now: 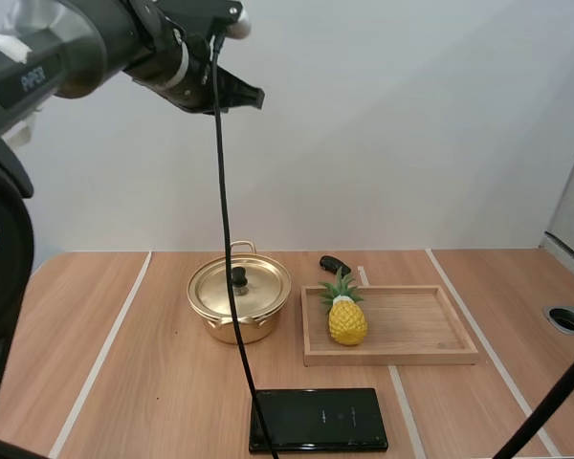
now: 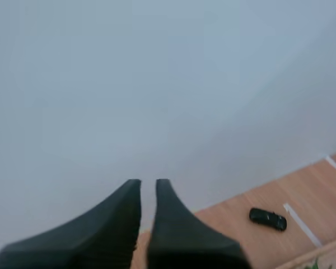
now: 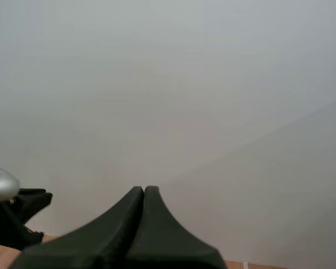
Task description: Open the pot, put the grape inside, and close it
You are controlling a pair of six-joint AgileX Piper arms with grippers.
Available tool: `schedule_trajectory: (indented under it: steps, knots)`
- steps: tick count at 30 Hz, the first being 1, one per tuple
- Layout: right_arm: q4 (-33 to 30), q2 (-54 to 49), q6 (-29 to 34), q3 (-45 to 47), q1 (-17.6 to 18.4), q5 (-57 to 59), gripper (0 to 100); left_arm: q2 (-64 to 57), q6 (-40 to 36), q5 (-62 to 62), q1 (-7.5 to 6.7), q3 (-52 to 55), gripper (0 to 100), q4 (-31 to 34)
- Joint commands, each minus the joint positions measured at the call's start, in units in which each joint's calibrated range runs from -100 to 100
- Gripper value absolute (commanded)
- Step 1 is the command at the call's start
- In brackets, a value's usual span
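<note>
Step in hand, as judged: pulling the left arm back, with the lid left on the pot. The pot point(image 1: 215, 330) sits on the surface point(image 1: 124, 382) with its lid point(image 1: 263, 287) on, just left of the tray point(image 1: 392, 356) and apart from it by a narrow gap. The fruit on offer is a pineapple point(image 1: 347, 320), not a grape, lying in the tray's left end on the side nearest the pot. The left fingers point(image 2: 129, 207) hang high above the surface, up and back-left of the pot, with a narrow gap between them and nothing held. The right fingers point(image 3: 134, 216) are pressed together as one wedge, empty, and aimed at the wall. To do it well, keep the left fingers high and clear of the black knob point(image 1: 240, 276) at the lid's centre, so the pot does not drag. For room, the bare surface left of the pot is wide. The right side is crowded by the tray. A toy car point(image 1: 334, 265) lies just behind the tray's back-left corner. A black slab point(image 1: 318, 419) lies in front, close to the near edge.
</note>
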Motion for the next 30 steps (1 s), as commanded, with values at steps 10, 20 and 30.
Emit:
schedule_trajectory:
  steps: [10,20,30]
  knots:
    - [-0.81,0.15,-0.57,-0.40,-0.23,-4.90,0,-10.86,-2.51,-6.84,2.02,-8.48,0,-2.17]
    - [2.46,-1.93,-1.67,2.26,-0.23,-14.10,0,-23.18,-2.30,-17.80,2.02,-5.82,0,-2.84]
    - [5.49,-16.26,-7.67,28.79,-0.23,-43.46,0,-35.74,5.13,-34.70,2.02,9.70,0,-10.14]
